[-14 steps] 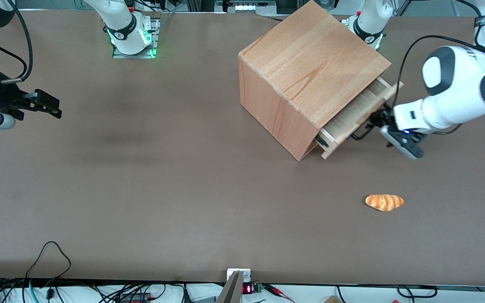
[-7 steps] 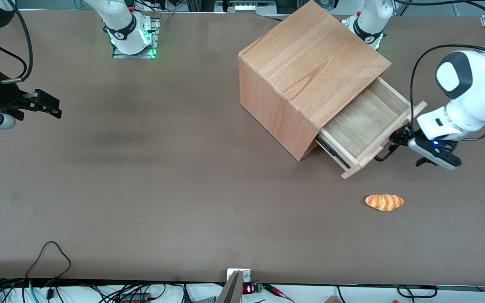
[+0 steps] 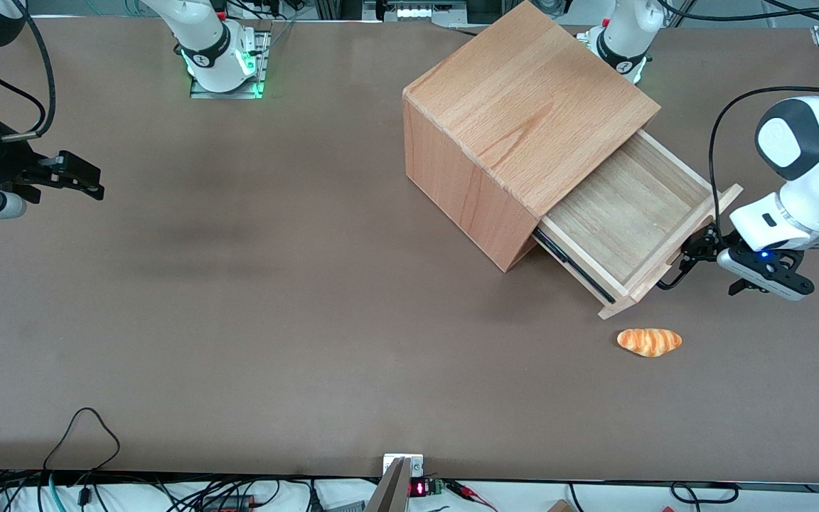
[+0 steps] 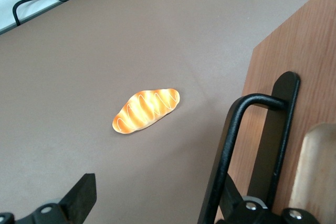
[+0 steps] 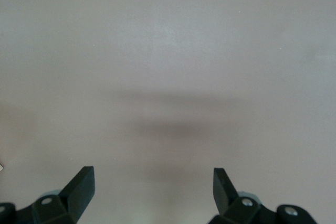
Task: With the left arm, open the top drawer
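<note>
The top drawer point(image 3: 623, 213) stands pulled far out of the wooden cabinet point(image 3: 523, 107), and its bare inside shows. Its black bar handle point(image 3: 671, 278) sticks out from the flat front panel point(image 3: 674, 250). My left arm's gripper point(image 3: 699, 250) is at that handle, high over the table. In the left wrist view the gripper point(image 4: 155, 203) is open wide. One finger point(image 4: 81, 195) hangs free over the table, and the other sits tucked against the handle bar point(image 4: 236, 129) by the front panel point(image 4: 294, 56). Nothing is clamped between the fingers.
An orange bread roll point(image 3: 649, 341) lies on the brown table nearer the front camera than the drawer's front corner, and the roll point(image 4: 145, 110) also shows from the wrist. Cables run along the table's near edge point(image 3: 82, 427).
The drawer has slid steadily farther out of the cabinet. My gripper moved with the handle, toward the working arm's end and a little nearer the front camera.
</note>
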